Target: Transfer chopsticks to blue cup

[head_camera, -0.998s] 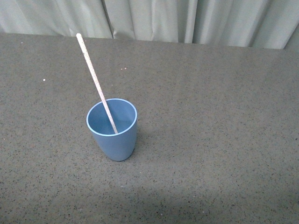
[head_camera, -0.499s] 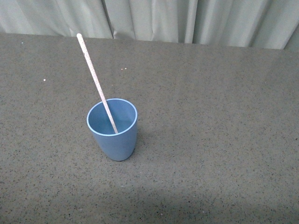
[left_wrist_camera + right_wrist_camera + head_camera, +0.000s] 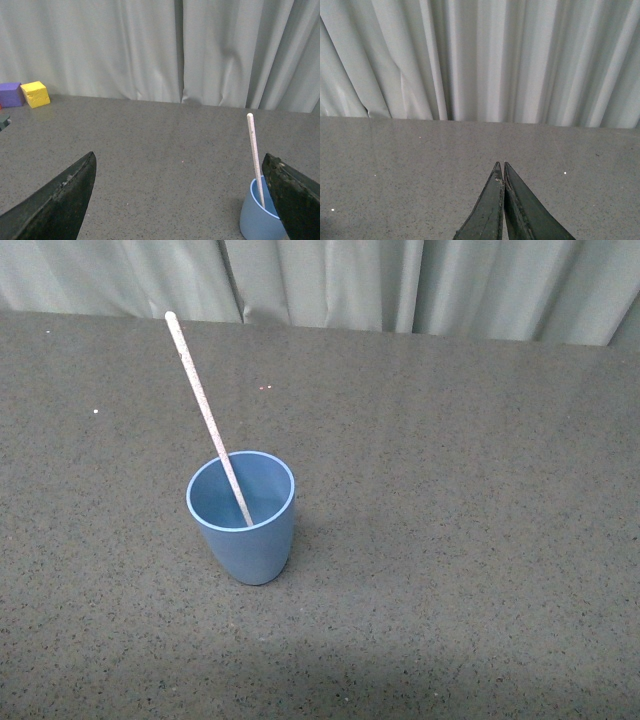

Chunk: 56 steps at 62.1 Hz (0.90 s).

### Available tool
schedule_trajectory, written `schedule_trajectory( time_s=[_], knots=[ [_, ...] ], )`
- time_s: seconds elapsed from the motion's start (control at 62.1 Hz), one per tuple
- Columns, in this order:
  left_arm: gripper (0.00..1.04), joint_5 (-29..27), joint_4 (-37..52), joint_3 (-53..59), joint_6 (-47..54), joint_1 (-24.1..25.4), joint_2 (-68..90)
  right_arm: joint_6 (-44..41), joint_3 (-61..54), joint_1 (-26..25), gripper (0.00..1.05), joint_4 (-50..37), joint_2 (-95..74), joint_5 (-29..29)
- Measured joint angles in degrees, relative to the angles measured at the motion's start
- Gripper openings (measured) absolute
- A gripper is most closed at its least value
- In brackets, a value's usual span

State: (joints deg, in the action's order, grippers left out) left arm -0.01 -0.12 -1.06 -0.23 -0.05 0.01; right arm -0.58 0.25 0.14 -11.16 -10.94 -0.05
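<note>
Grey speckled table bears blue cup

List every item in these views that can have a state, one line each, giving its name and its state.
chopstick: standing in the cup, leaning, upper end sticking out above the rim
blue cup: upright on the table, holding the chopstick
left gripper: open, jaws wide apart, holding nothing
right gripper: shut, fingertips together, holding nothing
yellow block: resting on the table beside the purple block
purple block: resting on the table
</note>
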Motion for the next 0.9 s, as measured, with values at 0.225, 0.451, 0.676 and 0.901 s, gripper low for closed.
schedule_trajectory(
  time_s=[0.225, 0.451, 0.676, 0.901],
  knots=[
    [0.98, -0.02, 0.00, 0.00, -0.02, 0.00, 0.00, 0.00, 0.04, -0.02, 0.01, 10.78, 9.99, -0.04],
    [0.98, 0.00, 0.00, 0.00, -0.02, 0.00, 0.00, -0.02, 0.04, -0.02, 0.01, 11.06, 10.64, -0.02],
    [0.98, 0.00, 0.00, 0.00, -0.02, 0.00, 0.00, -0.02, 0.04, -0.02, 0.27, 11.06, 10.69, -0.04],
    [0.98, 0.00, 0.00, 0.00, 0.00, 0.00, 0.00, -0.02, 0.04, -0.02, 0.68, 11.06, 10.69, -0.04]
  ],
)
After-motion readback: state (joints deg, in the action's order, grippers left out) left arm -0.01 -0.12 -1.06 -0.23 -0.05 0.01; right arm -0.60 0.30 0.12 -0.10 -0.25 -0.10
